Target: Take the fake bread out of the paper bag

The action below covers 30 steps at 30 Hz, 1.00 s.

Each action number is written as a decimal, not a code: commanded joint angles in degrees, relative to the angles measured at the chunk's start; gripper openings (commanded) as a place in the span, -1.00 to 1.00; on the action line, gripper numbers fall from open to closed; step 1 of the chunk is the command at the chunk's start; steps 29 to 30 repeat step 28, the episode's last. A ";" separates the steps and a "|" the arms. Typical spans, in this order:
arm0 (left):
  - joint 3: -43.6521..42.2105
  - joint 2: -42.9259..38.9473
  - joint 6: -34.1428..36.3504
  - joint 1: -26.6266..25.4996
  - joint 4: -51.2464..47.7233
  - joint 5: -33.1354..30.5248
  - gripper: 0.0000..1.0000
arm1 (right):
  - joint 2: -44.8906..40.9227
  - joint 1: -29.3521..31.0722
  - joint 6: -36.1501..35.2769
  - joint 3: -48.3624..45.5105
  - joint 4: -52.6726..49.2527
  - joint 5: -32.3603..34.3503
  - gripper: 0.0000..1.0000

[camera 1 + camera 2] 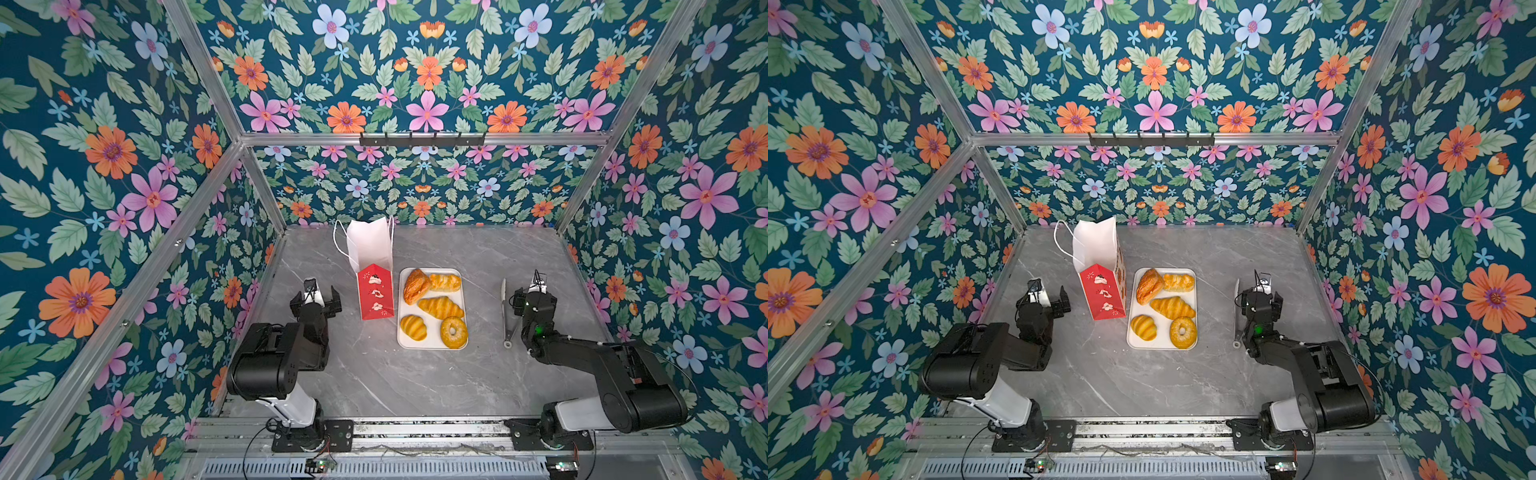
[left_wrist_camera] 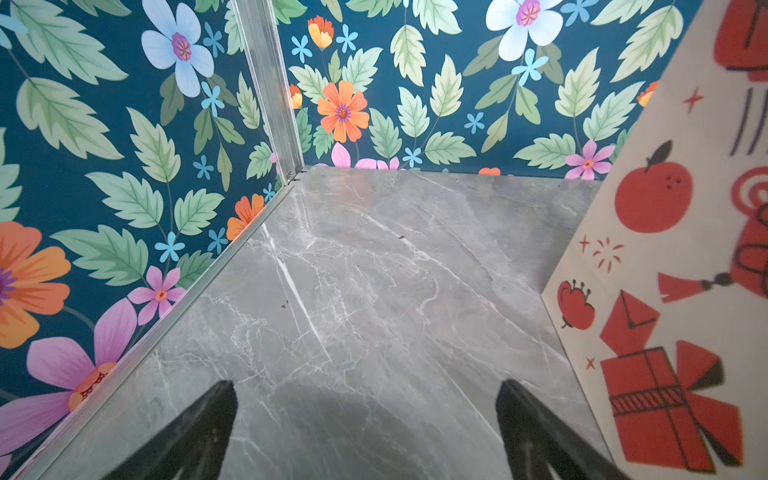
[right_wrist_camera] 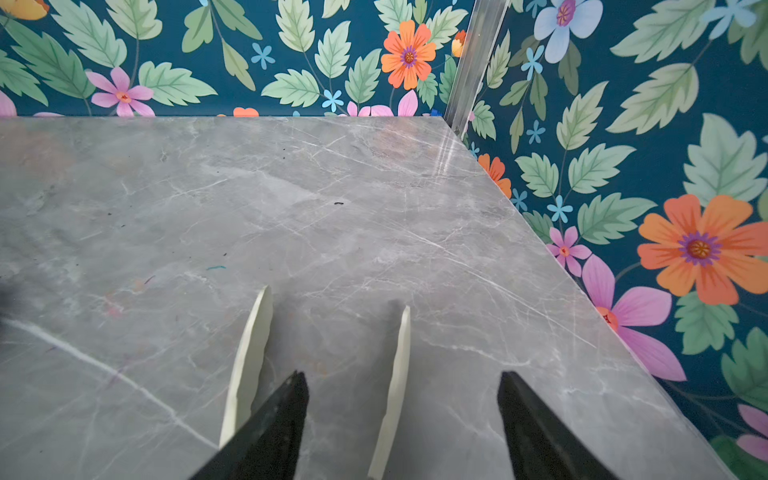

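Observation:
The red paper bag stands upright with its white-lined mouth open; I cannot see inside it. The fake bread lies on a white tray just right of the bag: a flaky puff, a long roll, a croissant, a ridged bun and a doughnut. My left gripper hangs open and empty left of the bag, whose printed side fills the edge of the left wrist view. My right gripper is open, right of the tray.
Cream tongs lie on the grey marble table beside the right gripper; one blade sits between its fingers, the other outside them. Floral walls and aluminium frame posts close in the back and both sides.

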 commanded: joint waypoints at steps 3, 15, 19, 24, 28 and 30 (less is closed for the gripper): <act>0.12 0.04 -0.12 0.08 1.71 0.07 1.00 | -0.94 -5.19 4.52 -1.27 1.76 -12.29 0.47; 0.12 0.04 -0.12 0.04 1.71 0.04 1.00 | 2.28 -5.98 3.77 -3.75 9.92 -15.11 0.61; 0.12 0.00 -0.12 0.08 1.67 0.04 1.00 | 2.13 -6.02 3.77 -3.61 9.16 -15.06 0.65; 0.73 0.17 -0.39 0.17 0.65 0.67 1.00 | 1.57 -6.02 4.00 -3.44 7.58 -15.22 0.83; 0.47 0.02 -0.38 0.23 0.93 0.74 1.00 | 1.73 -6.02 3.85 -3.57 8.11 -15.23 0.98; 0.47 0.02 -0.38 0.23 0.93 0.74 1.00 | 1.73 -6.02 3.85 -3.57 8.11 -15.23 0.98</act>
